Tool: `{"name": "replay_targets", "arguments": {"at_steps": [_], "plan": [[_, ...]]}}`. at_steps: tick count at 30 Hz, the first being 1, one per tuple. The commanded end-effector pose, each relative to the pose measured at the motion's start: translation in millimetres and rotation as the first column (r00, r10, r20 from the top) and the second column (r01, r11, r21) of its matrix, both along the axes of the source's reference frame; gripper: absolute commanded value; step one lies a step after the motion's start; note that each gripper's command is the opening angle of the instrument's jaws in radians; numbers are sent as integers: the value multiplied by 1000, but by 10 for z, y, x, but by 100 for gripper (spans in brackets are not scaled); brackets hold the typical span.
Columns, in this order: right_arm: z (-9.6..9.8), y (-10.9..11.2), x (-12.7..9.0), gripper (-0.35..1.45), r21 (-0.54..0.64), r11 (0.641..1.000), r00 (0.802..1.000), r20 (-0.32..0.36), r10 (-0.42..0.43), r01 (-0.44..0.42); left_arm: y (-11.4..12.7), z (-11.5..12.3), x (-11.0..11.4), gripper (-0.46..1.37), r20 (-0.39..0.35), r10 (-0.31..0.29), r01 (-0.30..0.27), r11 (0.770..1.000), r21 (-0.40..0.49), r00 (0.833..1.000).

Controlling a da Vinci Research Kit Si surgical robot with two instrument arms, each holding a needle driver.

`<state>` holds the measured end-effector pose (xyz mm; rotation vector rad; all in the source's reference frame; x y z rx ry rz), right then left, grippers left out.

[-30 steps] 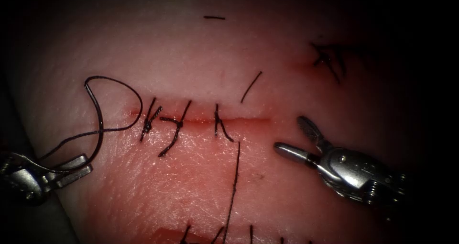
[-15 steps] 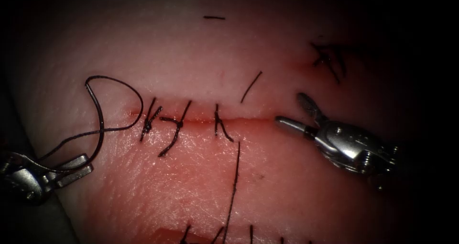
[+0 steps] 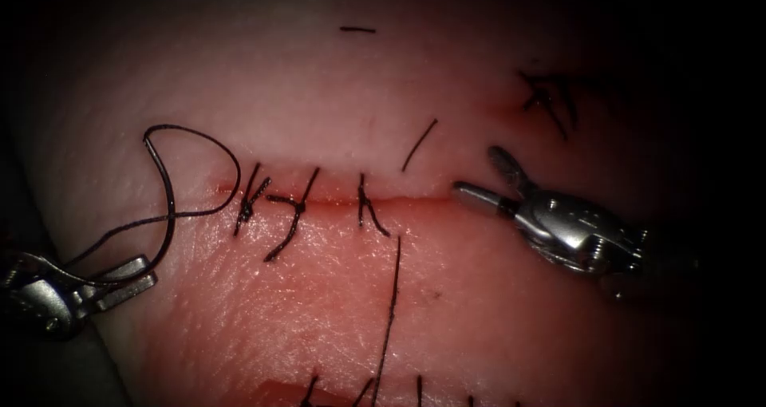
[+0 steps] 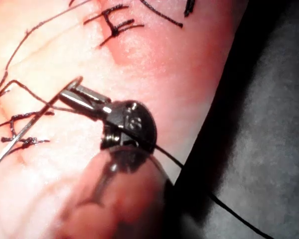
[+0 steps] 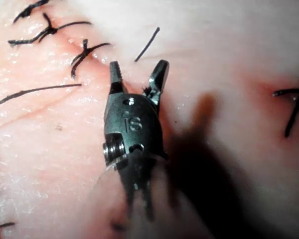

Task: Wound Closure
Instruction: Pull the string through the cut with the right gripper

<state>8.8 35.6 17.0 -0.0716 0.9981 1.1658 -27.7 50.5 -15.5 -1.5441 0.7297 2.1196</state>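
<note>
At the tissue's [image 3: 495, 311] left edge the left tool [image 3: 120, 283] has its jaws closed on the thread [image 3: 163, 183], with the needle [image 4: 37, 119] seemingly held there too, lying out of the tissue. The loose loop beside the cut's [image 3: 415, 199] left end could snag. The right tool [image 3: 491, 179], jaws spread and empty, hovers at the cut's right end; a dip might nick the edge.

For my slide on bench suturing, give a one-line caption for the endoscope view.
Left tool holds the needle and looped thread left of the stitched cut; right tool open, empty, at its right end.
</note>
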Motion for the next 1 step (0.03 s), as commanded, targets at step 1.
{"name": "replay_targets", "arguments": {"at_steps": [1], "plan": [[-1,-1,0,73,0,1000,1000,-2,-1,1,0,-1,0,-35,-1,11,-11,1000,5,1000]]}}
